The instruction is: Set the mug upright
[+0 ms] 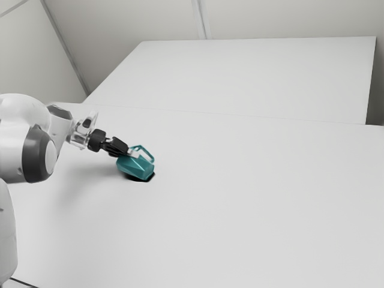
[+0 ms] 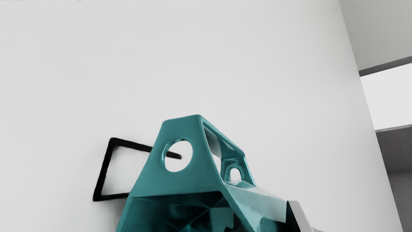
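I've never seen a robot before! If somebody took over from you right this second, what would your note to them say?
Gripper: right at the mug; whether it has hold of it, I can't tell.
Mug: teal, tilted over just above or on the white table (I can't tell which), its open mouth toward the wrist camera.
Done: the gripper is at the mug.
Left: the mug is not upright. Probably make sure of the grip, turn it base down, set it on the table, then let go.
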You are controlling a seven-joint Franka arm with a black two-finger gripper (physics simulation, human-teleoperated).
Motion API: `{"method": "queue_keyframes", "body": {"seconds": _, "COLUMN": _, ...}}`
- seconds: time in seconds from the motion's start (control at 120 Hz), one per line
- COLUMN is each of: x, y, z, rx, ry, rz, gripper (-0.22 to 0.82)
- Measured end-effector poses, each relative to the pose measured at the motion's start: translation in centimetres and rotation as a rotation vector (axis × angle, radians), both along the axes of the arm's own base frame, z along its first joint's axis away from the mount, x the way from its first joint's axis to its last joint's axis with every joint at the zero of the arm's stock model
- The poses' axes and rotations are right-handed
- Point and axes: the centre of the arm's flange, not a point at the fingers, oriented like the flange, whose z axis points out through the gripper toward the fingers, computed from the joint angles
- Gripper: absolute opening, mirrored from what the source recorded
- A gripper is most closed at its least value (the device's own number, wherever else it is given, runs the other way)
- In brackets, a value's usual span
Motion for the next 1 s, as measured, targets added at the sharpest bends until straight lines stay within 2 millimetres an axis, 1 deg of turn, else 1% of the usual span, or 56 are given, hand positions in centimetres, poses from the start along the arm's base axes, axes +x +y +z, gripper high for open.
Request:
{"method": "queue_keyframes", "body": {"seconds": 0.125, "x": 0.2, "y": -0.4, "z": 0.5, "rx": -0.004, "ry": -0.013, "rz": -0.009, "gripper": -0.11}}
{"method": "queue_keyframes", "body": {"seconds": 0.2, "x": 0.3, "y": -0.9, "z": 1.2, "rx": -0.009, "ry": -0.026, "rz": -0.019, "gripper": -0.13}}
{"method": "queue_keyframes", "body": {"seconds": 0.358, "x": 0.9, "y": -2.6, "z": 3.6, "rx": -0.017, "ry": -0.067, "rz": -0.052, "gripper": -0.14}}
{"method": "queue_keyframes", "body": {"seconds": 0.533, "x": 1.4, "y": -4.1, "z": 6.3, "rx": -0.012, "ry": -0.108, "rz": -0.079, "gripper": -0.15}}
{"method": "queue_keyframes", "body": {"seconds": 0.6, "x": 1.8, "y": -5.3, "z": 7.3, "rx": -0.002, "ry": -0.119, "rz": -0.095, "gripper": -0.16}}
{"method": "queue_keyframes", "body": {"seconds": 0.783, "x": 2.7, "y": -9.7, "z": 10.4, "rx": 0.113, "ry": -0.128, "rz": -0.167, "gripper": -0.17}}
{"method": "queue_keyframes", "body": {"seconds": 0.842, "x": 2.9, "y": -10.6, "z": 11.0, "rx": 0.166, "ry": -0.121, "rz": -0.185, "gripper": -0.17}}
{"method": "queue_keyframes", "body": {"seconds": 0.95, "x": 2.5, "y": -12.0, "z": 13.9, "rx": 0.313, "ry": -0.114, "rz": -0.242, "gripper": -0.17}}
{"method": "queue_keyframes", "body": {"seconds": 1.0, "x": 2.3, "y": -12.7, "z": 14.8, "rx": 0.384, "ry": -0.105, "rz": -0.273, "gripper": -0.17}}
